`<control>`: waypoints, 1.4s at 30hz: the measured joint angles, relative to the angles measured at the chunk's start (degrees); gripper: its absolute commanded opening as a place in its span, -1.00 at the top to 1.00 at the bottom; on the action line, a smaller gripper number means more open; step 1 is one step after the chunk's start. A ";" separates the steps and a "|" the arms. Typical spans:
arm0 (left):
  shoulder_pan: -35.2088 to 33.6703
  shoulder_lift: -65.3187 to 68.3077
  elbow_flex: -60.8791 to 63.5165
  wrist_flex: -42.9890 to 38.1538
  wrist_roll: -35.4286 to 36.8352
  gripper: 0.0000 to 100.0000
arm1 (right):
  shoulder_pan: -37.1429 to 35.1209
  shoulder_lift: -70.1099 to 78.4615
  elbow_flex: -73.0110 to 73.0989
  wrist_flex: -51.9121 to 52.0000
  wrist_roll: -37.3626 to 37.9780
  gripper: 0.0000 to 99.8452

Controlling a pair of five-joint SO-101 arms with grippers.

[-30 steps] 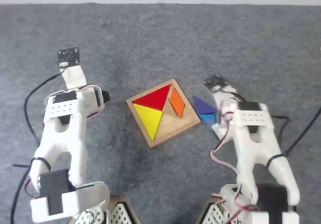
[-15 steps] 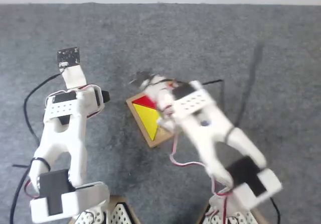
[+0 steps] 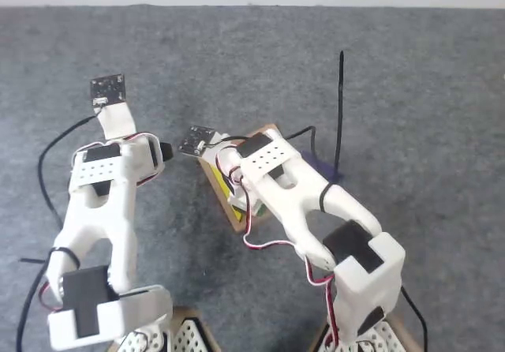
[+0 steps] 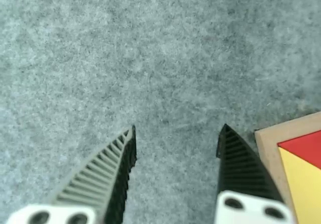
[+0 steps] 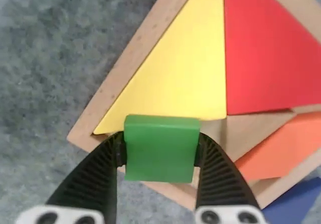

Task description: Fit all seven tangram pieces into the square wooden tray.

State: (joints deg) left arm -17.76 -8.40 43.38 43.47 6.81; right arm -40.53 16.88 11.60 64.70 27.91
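- My right jaws are clenched on the green piece (image 5: 159,146), gripping it by two opposite sides.
- Green piece: a thick, roughly square block with a matt face and no marked long axis. It hangs over the wooden tray (image 5: 111,94) at the rim corner nearest my right jaws and hides part of one edge of the yellow triangle (image 5: 175,73). I cannot tell whether it touches the wood.
- Governing relation: the bare tray floor (image 5: 226,132) lies just beside the green piece, between the yellow triangle and the orange piece (image 5: 283,148). The block's visible edge runs parallel to the yellow triangle's adjoining edge. I therefore judge that the coming move needs a short shift toward that gap and little turning.
- Seated in the tray: the yellow triangle and the red triangle (image 5: 261,48), touching along one edge.
- A blue piece (image 5: 296,204) lies outside the rim on the grey worktop (image 5: 40,43).
- My left jaws stand released over the worktop, one tip just beside the tray's rim. The right arm (image 3: 268,162) is the nearer to the gap.
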 measured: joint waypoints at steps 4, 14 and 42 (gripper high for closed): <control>0.00 0.00 0.00 0.00 0.00 0.50 | 1.49 0.26 -0.97 0.00 0.79 0.60; 0.00 0.00 0.00 0.00 0.00 0.50 | 1.49 0.26 -1.05 1.85 3.96 0.43; 0.00 0.00 0.00 0.00 0.00 0.50 | 2.81 -11.25 11.34 -4.92 0.62 0.43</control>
State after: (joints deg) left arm -17.76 -8.40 43.38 43.47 6.81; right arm -37.71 5.63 22.95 59.78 28.53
